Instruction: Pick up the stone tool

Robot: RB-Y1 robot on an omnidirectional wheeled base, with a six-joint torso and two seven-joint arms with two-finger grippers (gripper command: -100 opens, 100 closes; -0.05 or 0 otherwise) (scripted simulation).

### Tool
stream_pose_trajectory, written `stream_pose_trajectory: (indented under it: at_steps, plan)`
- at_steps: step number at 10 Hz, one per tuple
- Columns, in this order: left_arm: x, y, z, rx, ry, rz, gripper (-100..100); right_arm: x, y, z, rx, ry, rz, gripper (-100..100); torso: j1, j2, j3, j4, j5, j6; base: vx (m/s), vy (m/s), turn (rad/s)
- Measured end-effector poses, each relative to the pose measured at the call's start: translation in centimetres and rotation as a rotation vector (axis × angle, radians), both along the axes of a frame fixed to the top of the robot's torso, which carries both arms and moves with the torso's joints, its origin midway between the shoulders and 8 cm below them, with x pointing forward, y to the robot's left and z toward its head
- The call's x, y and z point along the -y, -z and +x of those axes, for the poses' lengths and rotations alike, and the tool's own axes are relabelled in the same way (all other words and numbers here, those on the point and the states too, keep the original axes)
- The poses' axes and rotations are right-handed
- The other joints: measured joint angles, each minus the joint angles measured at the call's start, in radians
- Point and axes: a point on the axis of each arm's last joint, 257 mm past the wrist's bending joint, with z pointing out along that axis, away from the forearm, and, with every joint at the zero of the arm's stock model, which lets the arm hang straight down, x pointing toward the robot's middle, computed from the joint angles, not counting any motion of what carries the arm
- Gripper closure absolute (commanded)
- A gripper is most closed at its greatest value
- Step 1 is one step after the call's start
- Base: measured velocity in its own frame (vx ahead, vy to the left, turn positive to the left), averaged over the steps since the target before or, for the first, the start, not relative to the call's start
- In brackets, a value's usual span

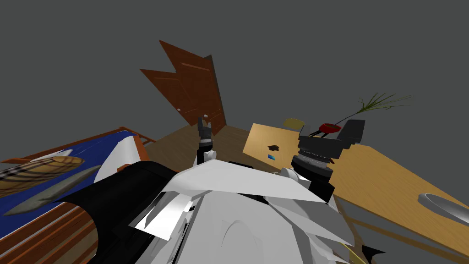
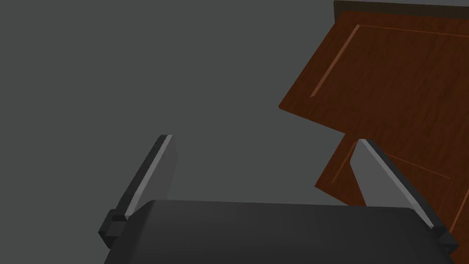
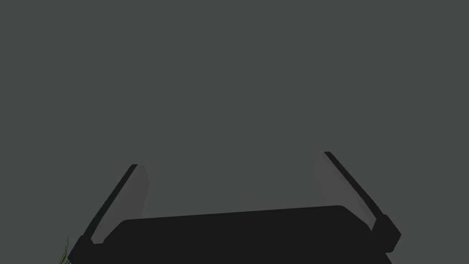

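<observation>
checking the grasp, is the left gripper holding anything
No, the left gripper is wide open, with nothing in the gap.

The left arm [image 1: 204, 145] rises ahead of the chest with its forearm near upright. The left gripper [image 2: 263, 138] at its end has both fingers spread wide with nothing between them. The right arm [image 1: 316, 158] is raised nearer the head, and the right gripper [image 3: 230, 158] likewise has its fingers apart, holding nothing.
</observation>
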Motion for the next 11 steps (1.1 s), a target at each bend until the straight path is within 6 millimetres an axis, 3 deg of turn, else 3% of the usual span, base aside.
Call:
stream_pose_trajectory:
  at_steps: [4,6,11]
  plan:
    - [0.0,0.0,0.0,0.0,0.0,0.0,0,-0.8,1.7,1.1,-0.061,-0.024,-0.095,-100,-0.001,0.014,0.008,0.003,0.0,0.0,-0.184,-0.004,0.085]
    - [0.0,0.0,0.0,0.0,0.0,0.0,0,-1.4,3.6,1.8,-0.109,-0.039,-0.165,-100,-0.001,0.014,0.008,0.003,0.0,0.0,-0.207,-0.006,0.159]
    - [0.0,0.0,0.0,0.0,0.0,0.0,0,-2.6,8.3,3.2,-0.219,-0.068,-0.319,-100,-0.002,0.007,0.004,0.002,0.0,0.0,-0.11,0.0,0.112]
